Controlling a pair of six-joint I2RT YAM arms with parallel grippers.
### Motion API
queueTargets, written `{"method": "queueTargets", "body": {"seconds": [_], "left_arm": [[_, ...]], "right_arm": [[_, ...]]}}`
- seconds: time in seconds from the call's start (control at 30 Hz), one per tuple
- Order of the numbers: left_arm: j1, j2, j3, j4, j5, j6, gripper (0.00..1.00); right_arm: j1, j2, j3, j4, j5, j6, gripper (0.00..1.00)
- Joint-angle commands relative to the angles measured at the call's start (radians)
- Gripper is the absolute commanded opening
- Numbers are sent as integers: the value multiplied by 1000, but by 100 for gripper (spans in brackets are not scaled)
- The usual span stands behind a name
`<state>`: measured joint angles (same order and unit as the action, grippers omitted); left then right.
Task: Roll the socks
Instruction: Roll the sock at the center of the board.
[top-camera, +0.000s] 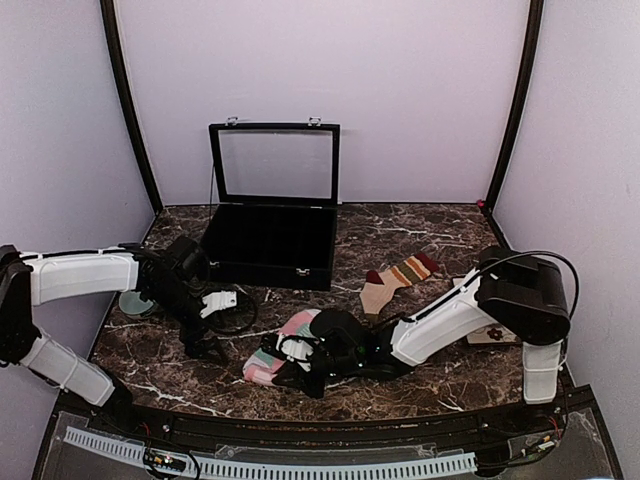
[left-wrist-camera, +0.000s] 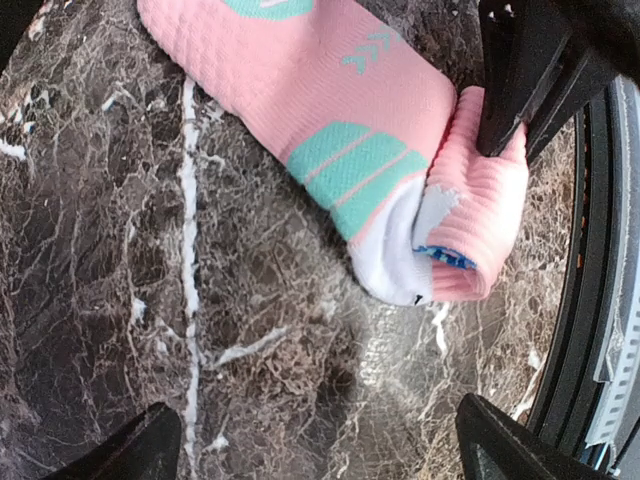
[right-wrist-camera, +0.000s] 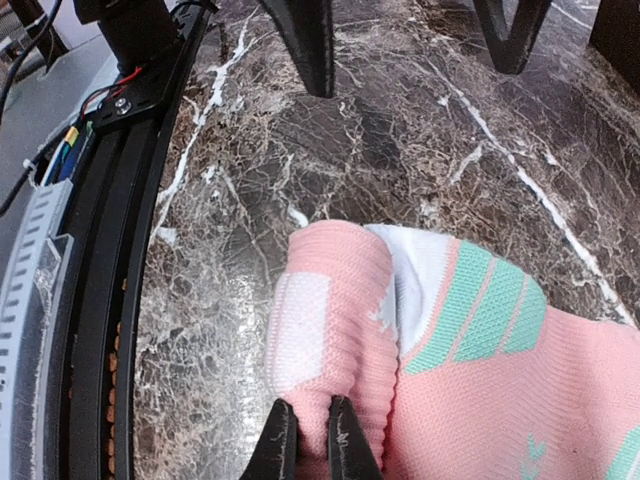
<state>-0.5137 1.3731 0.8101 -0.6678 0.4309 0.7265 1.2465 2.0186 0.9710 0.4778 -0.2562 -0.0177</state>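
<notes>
Right gripper: pinched tight on the rolled end of the pink sock.
Left gripper: wide open, empty.
Tip: roll evenly, grip firm.

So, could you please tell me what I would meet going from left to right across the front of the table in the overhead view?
left tool → pink sock → right arm
</notes>
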Motion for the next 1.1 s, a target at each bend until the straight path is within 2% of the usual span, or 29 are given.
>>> {"method": "queueTargets", "body": {"seconds": [0.0,0.1,0.2,0.27,0.4,0.63,0.87,1.0,1.07], "left_arm": [[7,-64,-14,50,0,40,99],[-4,-139,-20,49,94,94,94],[-84,-151,-13,-20,164,159,72],[-168,-129,-19,-34,157,178,64],[-254,-43,-20,1,140,176,63],[-276,101,70,32,92,225,61],[-316,176,77,105,20,245,59],[-318,227,77,117,-26,253,53],[-318,259,82,128,-56,247,44]], "right_arm": [[-45,30,26,-154,-137,185,0],[-86,48,46,-162,-210,293,0],[-114,76,60,-184,-243,385,0],[-121,90,66,-202,-244,417,0],[-128,104,62,-217,-237,469,0],[-143,120,60,-252,-228,499,0],[-156,135,59,-266,-226,515,0],[-159,129,52,-264,-219,515,0],[-158,123,49,-261,-216,512,1]]}}
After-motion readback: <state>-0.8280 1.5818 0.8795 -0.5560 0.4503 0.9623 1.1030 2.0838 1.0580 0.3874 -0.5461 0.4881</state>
